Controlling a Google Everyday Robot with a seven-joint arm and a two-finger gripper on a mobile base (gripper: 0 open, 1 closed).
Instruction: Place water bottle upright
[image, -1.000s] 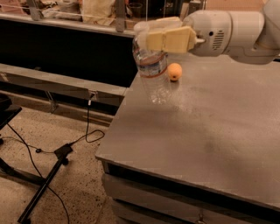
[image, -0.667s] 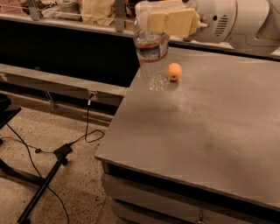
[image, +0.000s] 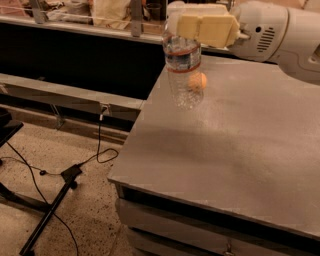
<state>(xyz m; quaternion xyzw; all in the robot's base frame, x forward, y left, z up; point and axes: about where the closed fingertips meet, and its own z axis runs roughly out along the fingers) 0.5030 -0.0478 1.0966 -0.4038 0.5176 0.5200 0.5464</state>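
We are looking at the clear ribbed plastic water bottle (image: 183, 70) with its narrow red and white label band. It is being held close to upright at the far left corner of the flat grey surface (image: 240, 150), with its neck uppermost and its rounded base pointing down. We cannot tell whether the base is touching the surface or sitting just above it. The bottle's top is disappearing behind the cream-coloured pincer (image: 201, 27), which is pinching the bottle at the neck, with its two blocky fingers (image: 217, 30) pressing in around it. The pincer is reaching in from the right at the upper edge of the view, and the bulky white arm (image: 280, 35) is stretching away behind it towards the right-hand edge.

Through the clear plastic of the bottle's lower half we are seeing a small round orange ball (image: 198, 81), which is lying on the surface just behind the bottle. Beneath the surface's front edge, grey drawer fronts (image: 200, 235) are showing. To the left, the speckled beige floor (image: 80, 225) is carrying a thin black cable (image: 100, 150) and a black metal stand leg (image: 50, 210). A dark low shelf (image: 60, 95) is running along the back.
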